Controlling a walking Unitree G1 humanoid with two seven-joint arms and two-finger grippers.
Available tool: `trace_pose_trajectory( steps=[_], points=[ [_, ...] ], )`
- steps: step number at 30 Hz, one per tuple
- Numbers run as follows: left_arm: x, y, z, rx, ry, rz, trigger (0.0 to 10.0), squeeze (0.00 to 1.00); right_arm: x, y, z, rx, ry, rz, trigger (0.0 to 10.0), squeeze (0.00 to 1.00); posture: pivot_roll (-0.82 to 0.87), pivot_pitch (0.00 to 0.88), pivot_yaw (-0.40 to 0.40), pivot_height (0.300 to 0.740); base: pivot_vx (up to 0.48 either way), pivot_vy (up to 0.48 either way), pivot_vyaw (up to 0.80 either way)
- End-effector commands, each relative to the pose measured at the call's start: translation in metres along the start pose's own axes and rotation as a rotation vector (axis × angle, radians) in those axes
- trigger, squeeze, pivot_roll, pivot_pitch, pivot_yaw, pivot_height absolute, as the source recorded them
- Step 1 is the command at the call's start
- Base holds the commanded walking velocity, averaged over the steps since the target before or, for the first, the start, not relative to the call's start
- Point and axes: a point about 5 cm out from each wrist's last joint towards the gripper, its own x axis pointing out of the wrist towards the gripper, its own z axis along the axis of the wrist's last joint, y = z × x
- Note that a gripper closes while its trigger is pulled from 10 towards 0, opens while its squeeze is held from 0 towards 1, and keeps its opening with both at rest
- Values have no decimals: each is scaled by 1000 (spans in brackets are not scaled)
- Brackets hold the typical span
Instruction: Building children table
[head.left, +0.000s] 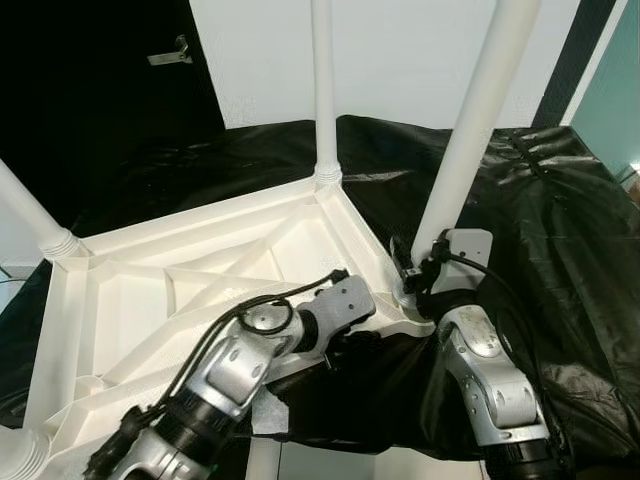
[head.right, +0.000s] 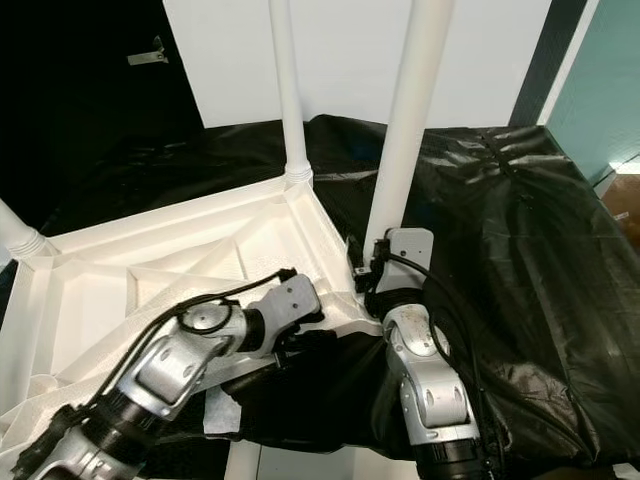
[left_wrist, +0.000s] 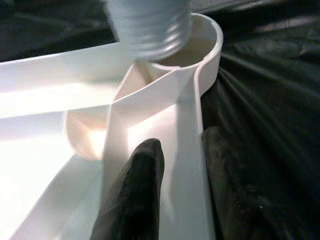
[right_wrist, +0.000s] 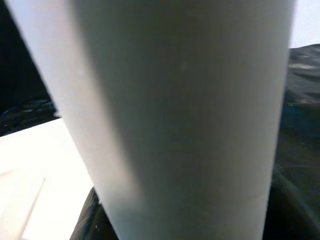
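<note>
My left gripper (left_wrist: 172, 187) is open astride the upturned tabletop's (head.left: 200, 270) rim; my right gripper (head.left: 425, 272) holds the white leg (head.left: 470, 130) over its corner socket (left_wrist: 200, 40).

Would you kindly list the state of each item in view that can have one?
Table top: upside down on the black sheet, ribbed underside up.
Near-right leg: tilted over its corner socket, threaded end not seated.
Far leg: upright in its socket.
Left leg: standing in its socket, leaning.
Left pincer: fingers astride the table top's rim.
Right pincer: at the near-right leg's base; grip hidden.
Black sheet: crumpled.
</note>
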Motion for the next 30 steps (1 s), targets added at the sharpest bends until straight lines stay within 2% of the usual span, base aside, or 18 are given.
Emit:
trace_pose_trajectory(
  steps=[1, 6, 11, 17, 23, 30],
  points=[
    [-6, 1, -2, -10, -14, 3, 10000, 0, -2, -2, 0, 20, 3, -9, 10000, 0, -43, 14, 36, 740, 0, 0, 0],
    [-16, -4, 0, -91, -112, -16, 10000, 0, -7, -7, -13, 41, 55, -8, 10000, 0, -41, 10, 36, 740, 0, 0, 0],
    [-16, -5, 1, -115, -137, 2, 10000, 0, -7, -9, -15, 42, 64, -12, 10000, 0, -42, 8, 35, 740, 0, 0, 0],
    [-15, -5, 3, -179, -224, 60, 10000, 0, -8, -10, -19, 16, 79, 7, 10000, 0, -44, 5, 27, 740, 0, 0, 0],
    [-19, -9, 1, -203, -241, 54, 10000, 0, -16, -9, -22, 11, 91, 24, 10000, 0, -46, 14, 25, 740, 0, 0, 0],
    [-24, -6, 0, -189, -227, 65, 10000, 0, -20, -4, -27, -25, 110, 73, 10000, 0, -46, 25, 25, 740, 0, 0, 0]
  ],
)
